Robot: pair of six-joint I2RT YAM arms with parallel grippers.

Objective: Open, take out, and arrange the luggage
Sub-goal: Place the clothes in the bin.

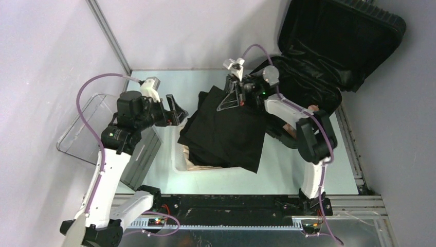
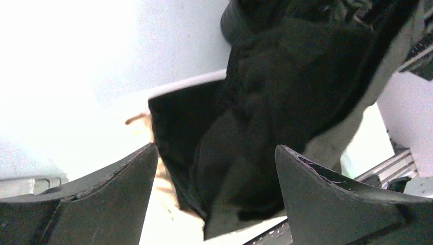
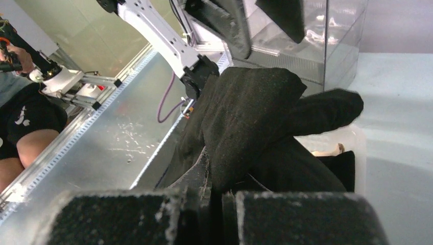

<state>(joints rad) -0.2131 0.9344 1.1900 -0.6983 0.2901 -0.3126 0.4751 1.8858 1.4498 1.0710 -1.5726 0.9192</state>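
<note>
The luggage [image 1: 334, 46], a big black hard-shell suitcase, lies open at the back right with its lid leaning on the wall. A black garment [image 1: 226, 128] is draped over a white basket [image 1: 177, 164] in the middle of the table. My right gripper [image 1: 231, 95] is shut on the garment's far edge, and in the right wrist view the cloth [image 3: 255, 117] bunches up out of the closed jaws [image 3: 217, 191]. My left gripper [image 1: 177, 110] stands open just left of the garment, holding nothing. Its view shows the dark cloth [image 2: 275, 102] ahead of the spread fingers [image 2: 215, 148].
A clear plastic bin [image 1: 82, 123] stands at the left beside my left arm, with a grey box [image 1: 139, 159] next to it. Something tan [image 1: 198, 163] lies in the basket under the garment. Metal rails [image 1: 231, 206] run along the near edge.
</note>
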